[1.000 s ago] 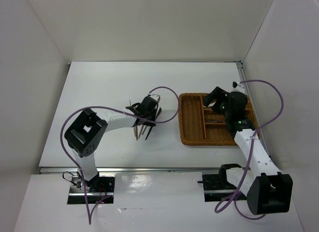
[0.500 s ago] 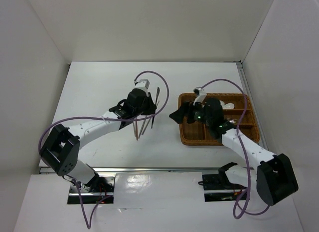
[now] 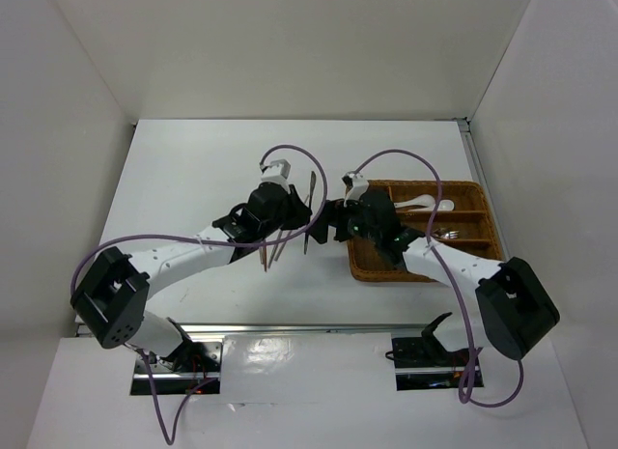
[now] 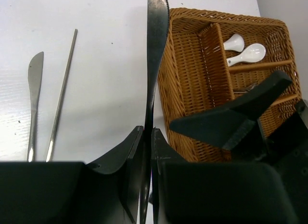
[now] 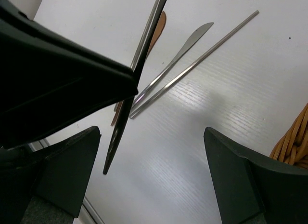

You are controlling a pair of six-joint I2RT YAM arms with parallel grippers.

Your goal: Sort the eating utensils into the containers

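Note:
My left gripper (image 3: 295,213) is shut on a slim dark knife-like utensil (image 4: 155,50) and holds it above the table, just left of the brown wicker tray (image 3: 365,272). My right gripper (image 3: 329,223) is open beside that utensil; in the right wrist view its jaws (image 5: 154,176) stand wide apart, with the dark piece's end (image 5: 119,135) between them near the left finger. Two white spoons (image 4: 246,49) lie in a tray section. A metal knife (image 4: 33,89), a metal chopstick (image 4: 62,86) and a brownish piece (image 5: 157,27) lie on the table.
The remaining utensils lie in a bunch on the white table (image 3: 273,248) under the left arm. One of the tray's dividers (image 4: 211,60) runs front to back, the others left to right. Metal forks (image 3: 446,236) lie in a right section. White walls close in the table on three sides.
My right gripper has swung left from over the tray to its left edge, meeting the left gripper. My left gripper has risen with the dark utensil in it.

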